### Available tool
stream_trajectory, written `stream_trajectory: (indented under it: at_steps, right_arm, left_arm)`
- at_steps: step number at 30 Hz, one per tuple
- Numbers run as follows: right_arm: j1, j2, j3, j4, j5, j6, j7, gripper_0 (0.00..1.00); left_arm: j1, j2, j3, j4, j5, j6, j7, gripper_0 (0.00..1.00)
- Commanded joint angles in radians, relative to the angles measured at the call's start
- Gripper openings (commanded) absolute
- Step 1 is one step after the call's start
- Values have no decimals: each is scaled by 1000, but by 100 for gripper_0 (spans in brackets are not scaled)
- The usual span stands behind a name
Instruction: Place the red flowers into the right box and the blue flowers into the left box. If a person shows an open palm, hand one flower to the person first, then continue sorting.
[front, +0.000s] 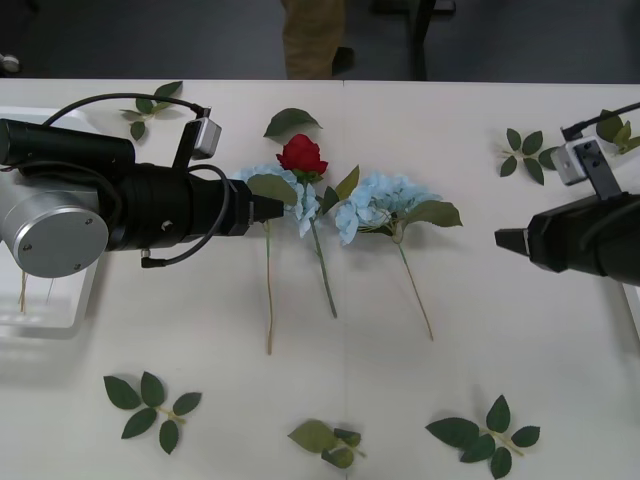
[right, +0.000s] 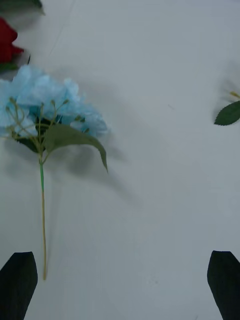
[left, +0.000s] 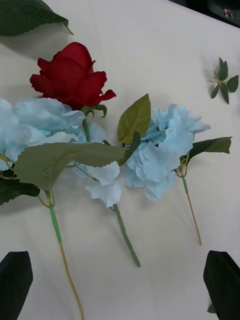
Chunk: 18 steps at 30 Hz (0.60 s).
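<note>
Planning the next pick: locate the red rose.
In the front view the deep red artificial rose lies mid-table between two pale blue flower clusters, just beyond the left gripper.

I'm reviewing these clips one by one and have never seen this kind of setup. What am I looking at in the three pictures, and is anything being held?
This is a two-armed robot at a white table. The wide picture comes from a camera above the arms. The upright pictures come from cameras on each wrist, with that arm's two dark fingertips at the bottom corners.

On the table lie a red flower between two blue flowers, stems pointing toward the robot, with loose leaf sprigs scattered around. The left box sits at the table's left edge.

The left tool hovers open beside the left blue flower. The right tool is open over bare table near the right blue flower. Nothing is held.
</note>
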Motion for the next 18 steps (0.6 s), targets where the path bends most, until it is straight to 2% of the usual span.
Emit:
stream_trajectory:
  at_steps: [1,5,9,14,18]
  right_arm:
    - [5,40,93,87,-7,-50,110,99]
    - [-44,108,170,180,37,-62,159,99]
    - [-134,189,283,298,131,-99,159,99]
    - [-236,252,375,464,152,-232,147,99]
    - [-309,289,433,581,157,-330,148,99]
  left_arm:
    - [-35,10,11,-12,-9,6,-52,100]
    - [-35,9,12,-12,-7,36,-44,100]
    - [-35,9,16,-9,-24,135,-12,100]
    - [-45,-5,16,-11,-86,260,125,100]
    - [-79,-43,16,-11,-195,431,266,100]
